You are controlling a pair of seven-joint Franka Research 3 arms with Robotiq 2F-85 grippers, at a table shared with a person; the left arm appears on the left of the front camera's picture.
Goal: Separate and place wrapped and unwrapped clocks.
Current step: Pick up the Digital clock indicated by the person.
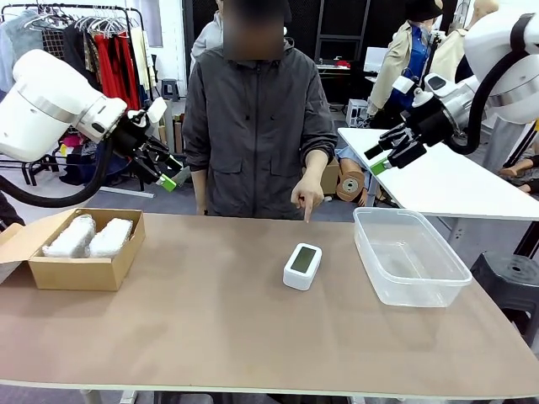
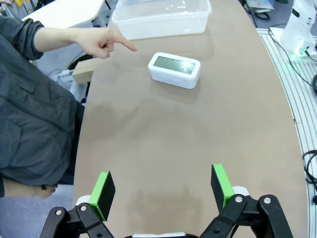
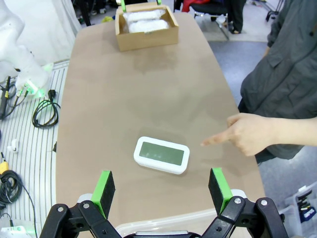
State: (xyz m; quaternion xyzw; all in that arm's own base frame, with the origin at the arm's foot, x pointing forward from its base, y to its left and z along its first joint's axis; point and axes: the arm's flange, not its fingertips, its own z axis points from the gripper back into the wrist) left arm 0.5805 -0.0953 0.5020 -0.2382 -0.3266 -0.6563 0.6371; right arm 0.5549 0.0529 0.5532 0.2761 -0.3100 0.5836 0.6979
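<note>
Brown tabletop [image 1: 210,337]: a bare digital clock [image 1: 301,265] lies mid-table, between a cardboard box [image 1: 50,273] holding what seem to be two bubble-wrapped clocks [image 1: 88,237] and a clear plastic tub [image 1: 438,286].
Left gripper [image 2: 163,186] and right gripper [image 3: 161,186] hover with fingers apart, holding nothing. The clock looks light, rigid and smooth, so grip its long edges, clear of the screen. A person's hand [image 1: 308,195] points at it.

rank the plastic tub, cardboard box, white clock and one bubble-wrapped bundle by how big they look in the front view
1. clear plastic tub and cardboard box: about alike, too close to rank
2. bubble-wrapped bundle, partly sunk in the box
3. white digital clock, smallest
</note>
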